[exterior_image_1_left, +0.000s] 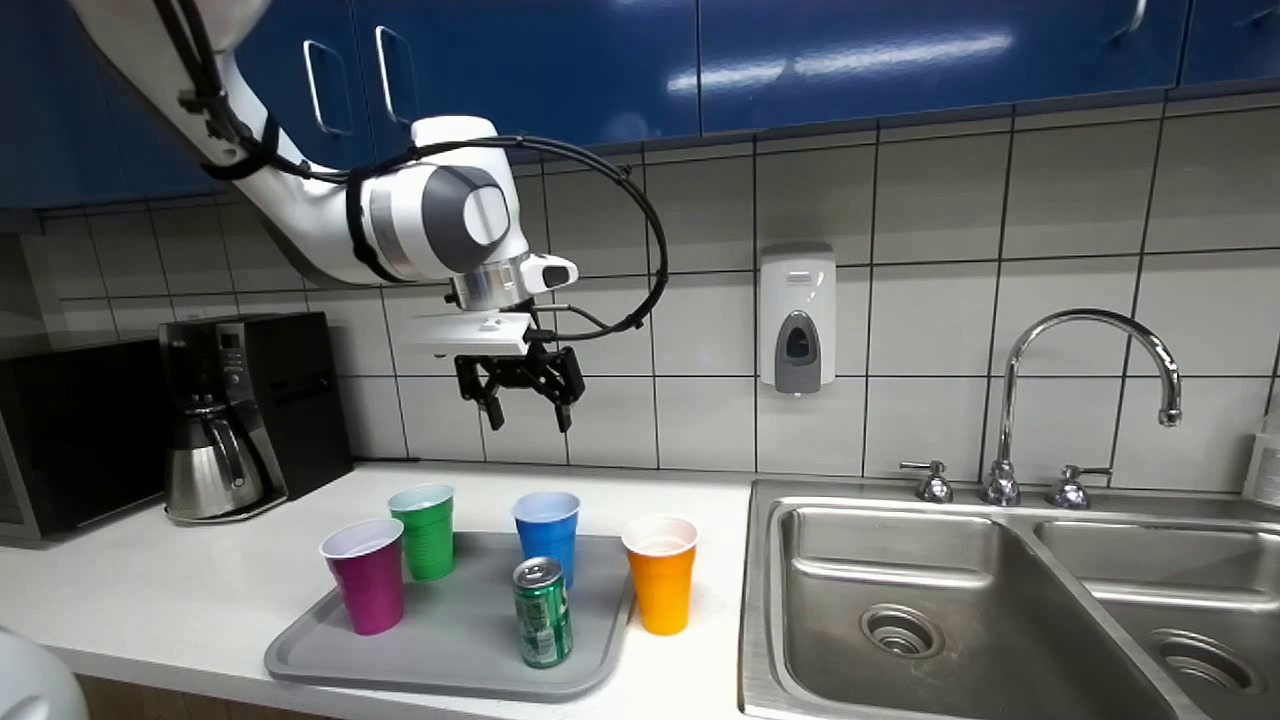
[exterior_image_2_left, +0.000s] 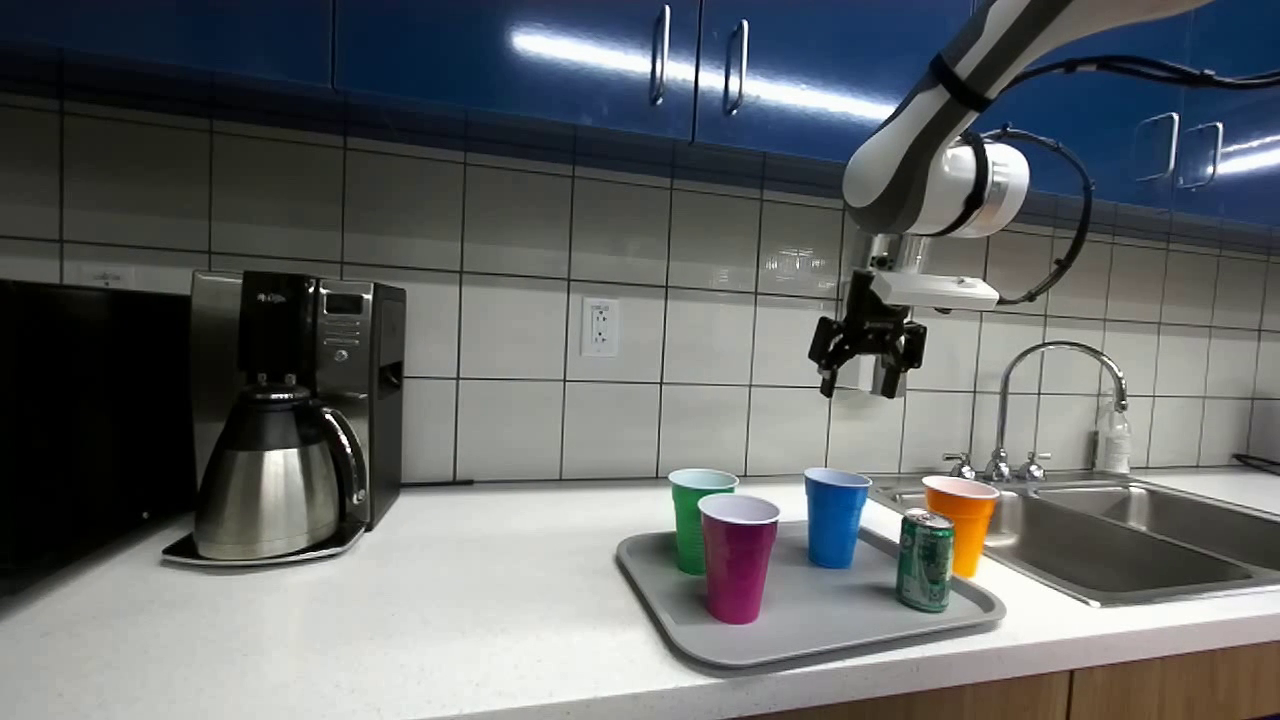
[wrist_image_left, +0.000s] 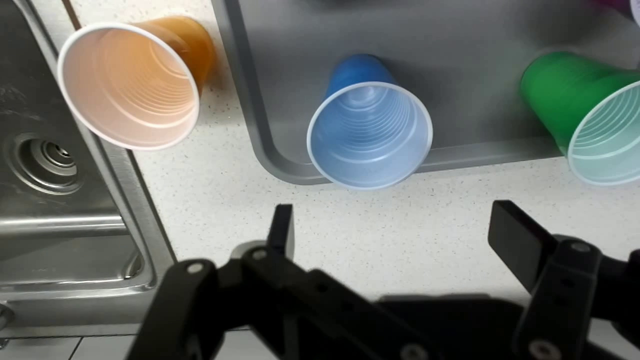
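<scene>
A black gripper (wrist_image_left: 392, 232) hangs with its jaws spread wide in the lower half of the wrist view, holding nothing, the white counter (wrist_image_left: 220, 205) showing between its fingertips. Nearest to it, a blue cup (wrist_image_left: 370, 135) stands upright on a gray tray (wrist_image_left: 287, 167) at upper center, untouched. A green cup (wrist_image_left: 555, 100) is cut off by that view's right edge, and just a sliver of a purple cup (wrist_image_left: 620, 6) enters the upper right corner. In an exterior view, a green can (exterior_image_1_left: 543, 620) at lower center hides part of the blue cup; the can's print is hard to read. A pale rounded object (exterior_image_1_left: 35, 675) at lower left is cropped beyond recognition. An orange cup (exterior_image_1_left: 662, 590) stands on the counter beside the tray, with a steel sink (exterior_image_1_left: 890, 545) filling the lower right. Farther back, a coffee maker (exterior_image_1_left: 225, 420) sits at left, a soap dispenser (exterior_image_1_left: 798, 300) is mounted on the tiled wall (exterior_image_1_left: 700, 325) near center, and blue cabinets (exterior_image_1_left: 530, 60) line the top of the frame.
</scene>
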